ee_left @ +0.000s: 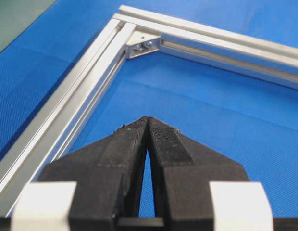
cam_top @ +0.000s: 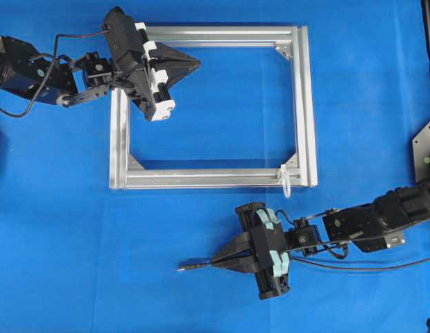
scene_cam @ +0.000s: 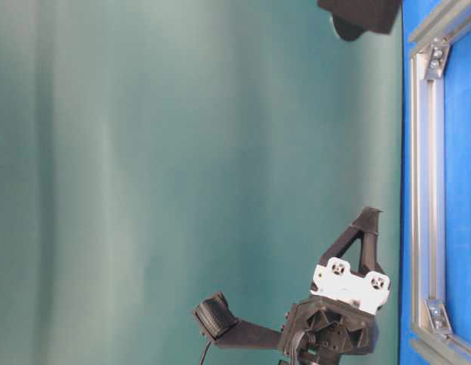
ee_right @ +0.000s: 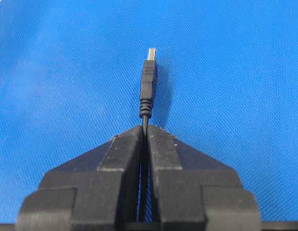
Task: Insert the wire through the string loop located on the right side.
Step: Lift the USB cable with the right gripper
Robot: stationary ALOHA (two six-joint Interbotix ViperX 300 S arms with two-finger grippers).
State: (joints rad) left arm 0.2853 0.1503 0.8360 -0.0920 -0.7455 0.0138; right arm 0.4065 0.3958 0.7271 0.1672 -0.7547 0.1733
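Note:
The wire [cam_top: 367,266], thin and black, trails from the right edge across the blue mat and ends in a small plug [cam_top: 191,264]. My right gripper [cam_top: 216,262] is shut on the wire just behind that plug, which sticks out ahead of the fingertips [ee_right: 149,79]. The string loop [cam_top: 286,182], small and white, hangs off the lower right corner of the silver frame [cam_top: 308,104], above and to the right of the plug. My left gripper [cam_top: 195,63] hovers shut and empty over the frame's upper left part, fingers [ee_left: 163,137] pressed together.
The aluminium frame lies flat on the blue mat, with corner brackets [ee_left: 142,44] inside it. A dark stand [cam_top: 426,149] sits at the right edge. In the table-level view, a green backdrop fills the left, and the frame rail [scene_cam: 424,190] runs down the right.

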